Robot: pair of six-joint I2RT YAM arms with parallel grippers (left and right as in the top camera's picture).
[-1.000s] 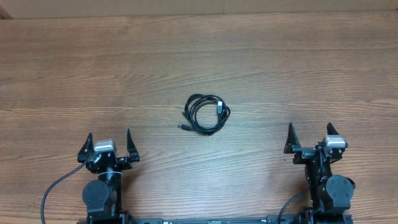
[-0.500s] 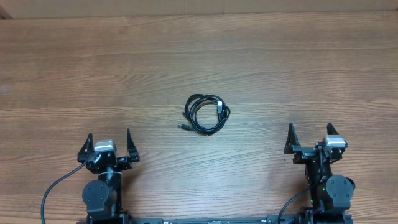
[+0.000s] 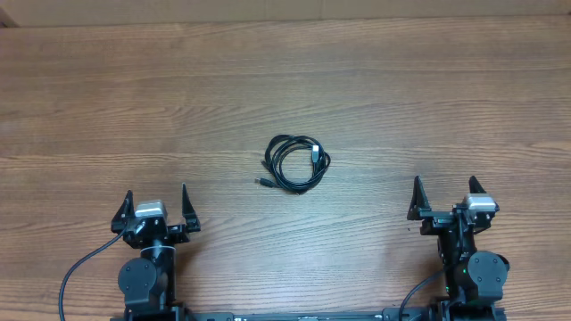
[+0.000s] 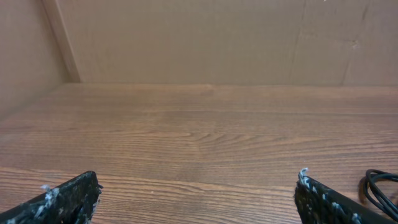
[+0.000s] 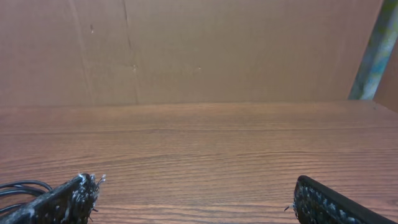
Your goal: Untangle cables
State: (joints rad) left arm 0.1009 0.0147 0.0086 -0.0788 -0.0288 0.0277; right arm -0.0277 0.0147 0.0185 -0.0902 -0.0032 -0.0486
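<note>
The cables are thin black cords coiled together in one small bundle at the middle of the wooden table, with a small plug sticking out at the lower left. A bit of the coil shows at the right edge of the left wrist view and at the left edge of the right wrist view. My left gripper is open and empty near the front left, well apart from the coil. My right gripper is open and empty near the front right. Both show open in their wrist views.
The wooden table spreads around the coil. A brown cardboard wall stands along the far edge and also shows in the right wrist view. A thin black wire runs from the left gripper.
</note>
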